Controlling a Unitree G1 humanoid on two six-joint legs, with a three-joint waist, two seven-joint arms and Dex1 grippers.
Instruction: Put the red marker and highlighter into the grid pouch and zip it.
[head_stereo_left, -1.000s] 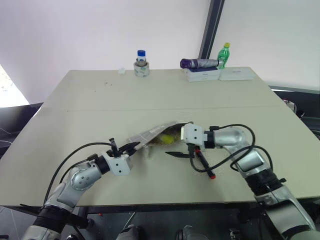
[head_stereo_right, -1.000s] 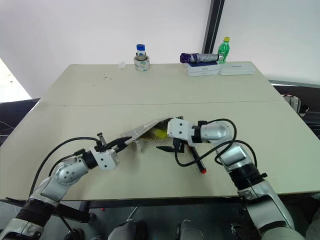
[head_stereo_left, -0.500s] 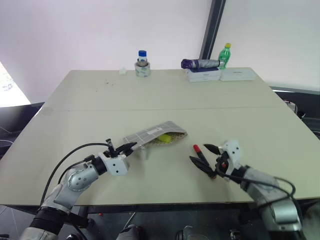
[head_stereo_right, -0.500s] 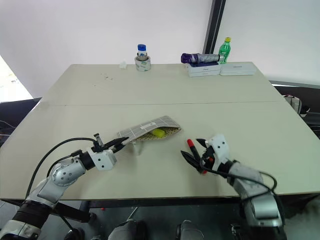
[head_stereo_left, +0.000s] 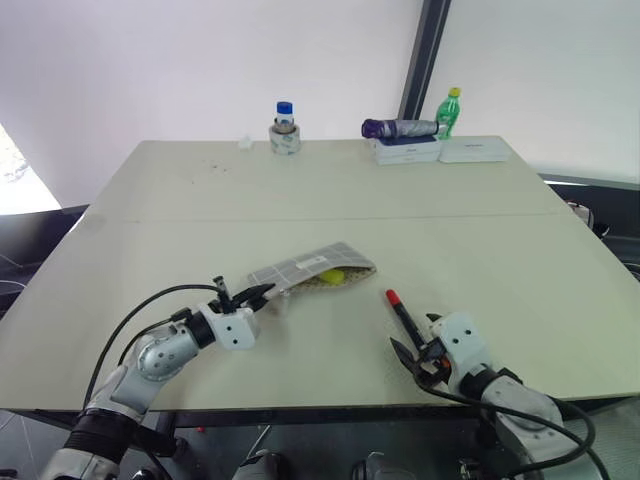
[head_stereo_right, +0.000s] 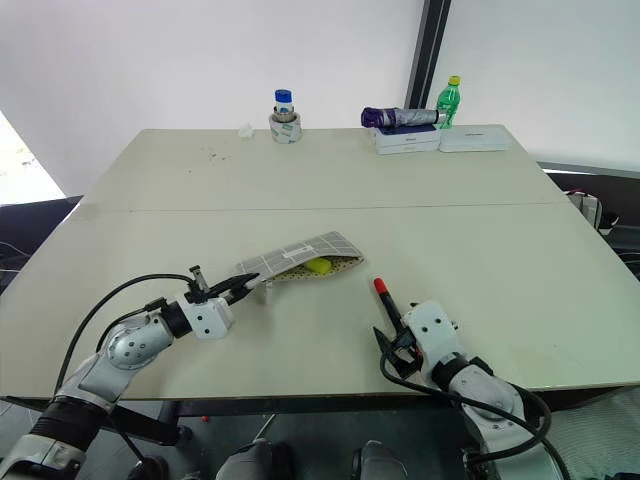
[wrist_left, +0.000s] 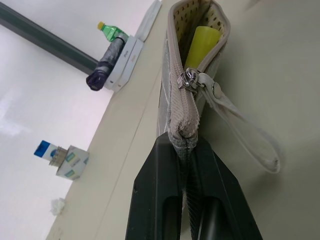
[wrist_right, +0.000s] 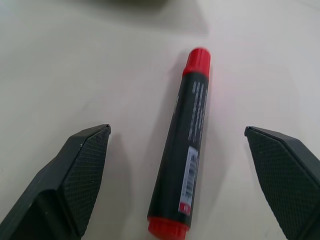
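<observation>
I've pulled my right gripper (head_stereo_left: 408, 358) back from the pouch (head_stereo_left: 305, 268) to the marker (head_stereo_left: 403, 315), jaws wide astride it. The highlighter (head_stereo_left: 331, 276) is already inside (mouth open). Left gripper (head_stereo_left: 266, 291) pinches the pouch's corner; marker lies at pouch's four o'clock on the worktop (head_stereo_left: 330, 200).

Woven cloth grid pouch (wrist_left: 172, 90), metal zipper pull (wrist_left: 187, 78), textured black fingers (wrist_right: 80, 170)

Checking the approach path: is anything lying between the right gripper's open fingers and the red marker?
No. In the right wrist view the red marker lies on bare table between the open right gripper's fingers, untouched.
</observation>
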